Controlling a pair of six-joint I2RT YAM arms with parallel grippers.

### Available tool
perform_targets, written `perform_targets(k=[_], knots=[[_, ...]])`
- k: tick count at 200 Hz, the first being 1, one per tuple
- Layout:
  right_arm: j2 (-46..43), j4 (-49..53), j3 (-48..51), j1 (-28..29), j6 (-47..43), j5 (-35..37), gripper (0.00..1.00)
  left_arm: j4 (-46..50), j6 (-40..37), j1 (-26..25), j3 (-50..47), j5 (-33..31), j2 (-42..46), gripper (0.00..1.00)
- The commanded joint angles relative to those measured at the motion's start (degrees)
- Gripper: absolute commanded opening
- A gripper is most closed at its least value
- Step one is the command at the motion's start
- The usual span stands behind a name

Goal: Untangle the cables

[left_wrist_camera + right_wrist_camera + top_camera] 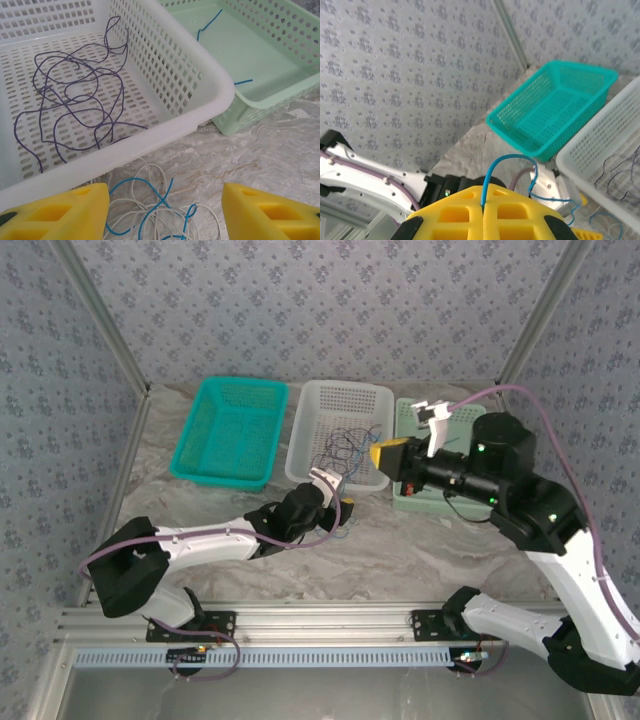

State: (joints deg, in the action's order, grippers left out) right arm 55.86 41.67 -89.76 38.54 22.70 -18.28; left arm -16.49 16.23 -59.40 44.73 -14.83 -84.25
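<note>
Closest to me, my left gripper (165,197) hangs low over the worktop (272,165). Its yellow fingers are wide apart and grasp nothing. Right under it lies a heap of blue and white cables (150,210), all looped through each other, just in front of the white basket (125,150). I think I am down here so I can catch one loop and keep the heap from sliding.

Inside the white basket is a bunch of purple cables (75,95), tangled too. Next to it is the pale green basket (270,97) with some blue wire (210,22) lying in it. Maybe the freed blue ones go there.

Up above those two baskets, my right gripper (483,200) is clenched tight on a blue cable (492,167). It pokes out between the fingers and bends back down. I guess I hold it high so it can slip out of the knot.

On the other side of the white basket sits the teal basket (555,110).
</note>
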Motion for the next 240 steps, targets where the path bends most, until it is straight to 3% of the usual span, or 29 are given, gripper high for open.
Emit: perform_targets(k=[1, 38, 73, 117, 182, 211, 240], knots=[[-0.18, 4.32, -8.02, -1.58, -3.49, 2.72, 0.00, 0.33, 1.29, -0.37, 0.31, -0.66, -0.33, 0.62], [1.77, 6.90, -16.87, -2.44, -5.65, 5.22, 0.00, -0.21, 2.01, -0.37, -0.10, -0.69, -0.51, 0.62], [3.02, 9.00, -23.20, -3.08, -10.04, 13.29, 0.00, -0.38, 2.91, -0.37, -1.16, -2.00, 0.15, 0.65], [5.17, 6.05, -30.22, -3.39, -12.67, 18.38, 0.00, 0.23, 3.33, -0.38, -1.81, -3.39, 0.87, 0.69], [14.34, 8.73, -39.74, -4.28, -22.45, 29.53, 0.00, 0.30, 3.68, -0.33, -1.68, -2.59, 0.88, 0.83], [16.88, 7.71, -39.79, -9.38, -21.90, 28.69, 0.00, 0.36, 2.79, -0.37, -1.45, -1.05, 0.93, 0.84], [19.04, 8.10, -44.36, -20.24, -17.73, 21.96, 0.00, 1.24, 2.58, -0.37, -2.50, -3.53, 0.87, 0.83]])
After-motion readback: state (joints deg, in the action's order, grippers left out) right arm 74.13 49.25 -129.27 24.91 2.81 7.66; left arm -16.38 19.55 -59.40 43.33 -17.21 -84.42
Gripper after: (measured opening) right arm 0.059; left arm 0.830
